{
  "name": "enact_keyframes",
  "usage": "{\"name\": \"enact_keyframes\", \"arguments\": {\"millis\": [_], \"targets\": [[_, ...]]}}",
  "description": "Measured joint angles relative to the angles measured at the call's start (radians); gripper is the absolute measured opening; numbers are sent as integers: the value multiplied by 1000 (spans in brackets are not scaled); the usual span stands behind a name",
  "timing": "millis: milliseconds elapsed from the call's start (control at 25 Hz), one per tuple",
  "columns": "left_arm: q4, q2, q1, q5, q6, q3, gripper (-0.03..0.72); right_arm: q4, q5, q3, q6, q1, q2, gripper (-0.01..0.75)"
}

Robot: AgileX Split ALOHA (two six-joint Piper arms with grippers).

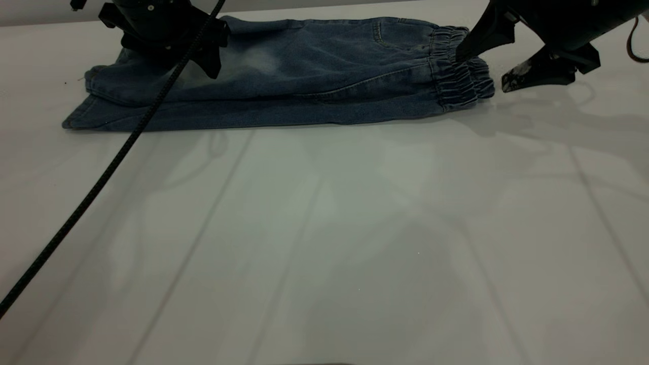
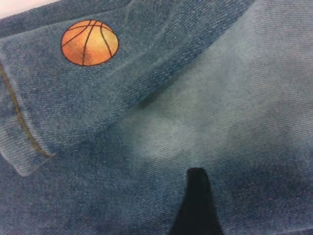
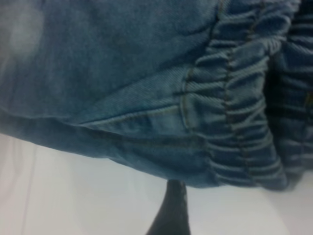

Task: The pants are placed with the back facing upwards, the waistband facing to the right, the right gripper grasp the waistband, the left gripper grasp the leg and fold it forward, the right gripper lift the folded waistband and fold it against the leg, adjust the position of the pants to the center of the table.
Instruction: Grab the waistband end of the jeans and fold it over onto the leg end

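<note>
The blue denim pants lie folded lengthwise, leg on leg, at the far side of the white table. Their gathered waistband points right. The left gripper hovers low over the leg ends, open, one black finger just above the faded denim. The leg with the orange ball print shows beside it in the left wrist view. The right gripper stands open at the waistband: one finger touches the elastic from above, the other hangs in the air just right of it.
A thick black cable runs from the left gripper down across the left half of the table to its near left edge. Bare tabletop stretches in front of the pants.
</note>
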Motion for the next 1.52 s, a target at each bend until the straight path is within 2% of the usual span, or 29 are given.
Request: {"name": "enact_keyframes", "arguments": {"millis": [280,600,760,840,920,1080,1120,1200,1520], "targets": [[-2,0,-20,4,2,-17,529,71,4,0,-10,-2,76,601],[-2,0,-46,3,3,-18,529,409,98,-3,-283,-2,145,591],[-3,0,-54,3,3,-18,529,467,139,-24,-358,-2,179,580],[-4,0,-57,2,3,-18,529,476,147,-33,-364,-2,189,535],[-5,0,-58,1,3,-18,529,479,135,-33,-365,-2,194,443],[-5,0,-59,1,3,-18,529,471,109,-51,-365,-2,207,127],[-5,1,-59,-2,3,-18,529,468,109,-56,-365,-2,207,82],[-5,5,-59,-7,3,-18,529,460,119,-77,-365,-2,207,57],[-28,57,-67,-89,2,-18,529,279,136,-125,-267,-2,118,55]]}}
